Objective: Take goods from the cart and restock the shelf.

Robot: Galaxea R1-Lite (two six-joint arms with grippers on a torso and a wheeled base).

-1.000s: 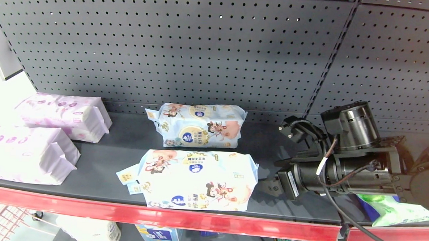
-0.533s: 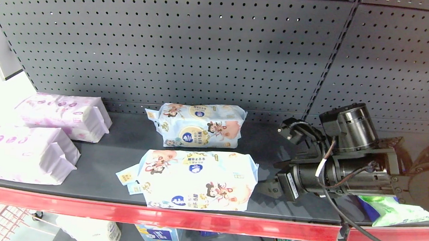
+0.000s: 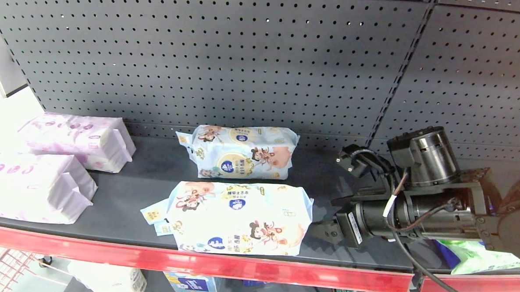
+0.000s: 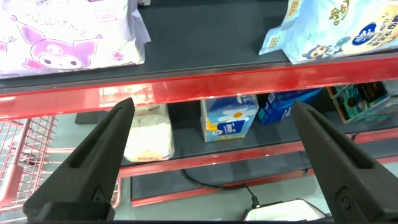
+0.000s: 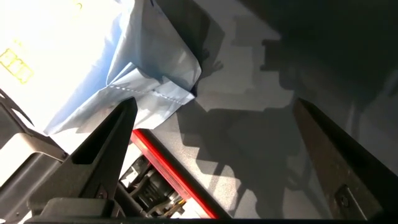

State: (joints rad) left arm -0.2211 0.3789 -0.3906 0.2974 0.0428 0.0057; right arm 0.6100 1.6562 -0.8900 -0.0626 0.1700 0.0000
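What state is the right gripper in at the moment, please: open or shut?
Open. In the right wrist view the right gripper has its two fingers spread wide apart, with nothing held between them.

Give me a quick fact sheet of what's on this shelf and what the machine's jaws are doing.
Shelf: dark, red front edge
Front blue pack: at the edge
Rear blue pack: behind it, apart
Purple packs: two, at left
Right jaws: open, empty, beside front blue pack's right end
Left jaws: open, empty, facing the red edge
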